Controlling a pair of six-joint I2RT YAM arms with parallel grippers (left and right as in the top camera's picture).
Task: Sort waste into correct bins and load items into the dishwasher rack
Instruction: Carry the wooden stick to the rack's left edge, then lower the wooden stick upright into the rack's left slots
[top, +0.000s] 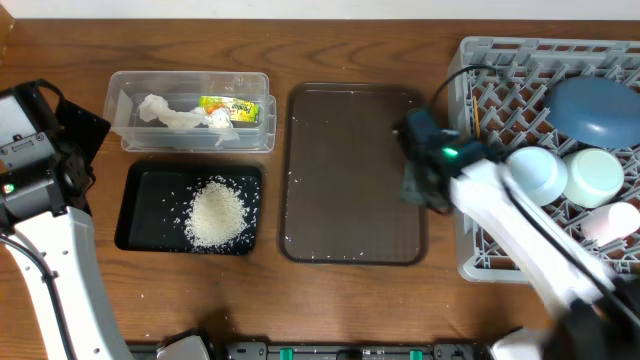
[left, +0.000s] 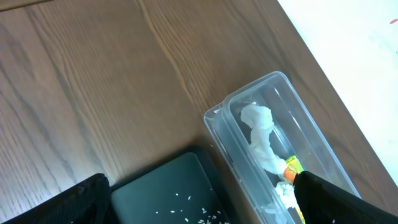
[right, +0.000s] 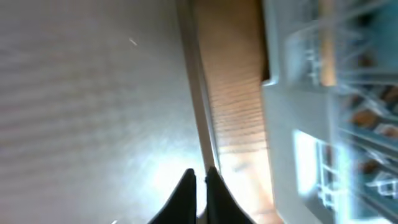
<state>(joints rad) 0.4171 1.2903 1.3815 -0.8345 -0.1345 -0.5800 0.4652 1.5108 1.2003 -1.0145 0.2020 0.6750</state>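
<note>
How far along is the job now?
Looks done: tissue and wrapper lie in the clear tub, rice in the black tray; dark blue plate, light blue bowl, mint green bowl and pink cup sit in the rack. In hand: nothing visible. Left: perhaps the chopsticks, which I cannot find.

Your right claw (right: 200, 178) hangs over the right rim of the brown tray (right: 93, 112). Just right of it the rack (right: 298, 168) wall blocks you; left of it the flat tray floor lies open.

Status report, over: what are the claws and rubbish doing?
Left gripper open, empty. Right gripper nearly shut at rim of dark brown serving tray. White rice heap in shallow black tray. Nothing in the way.
</note>
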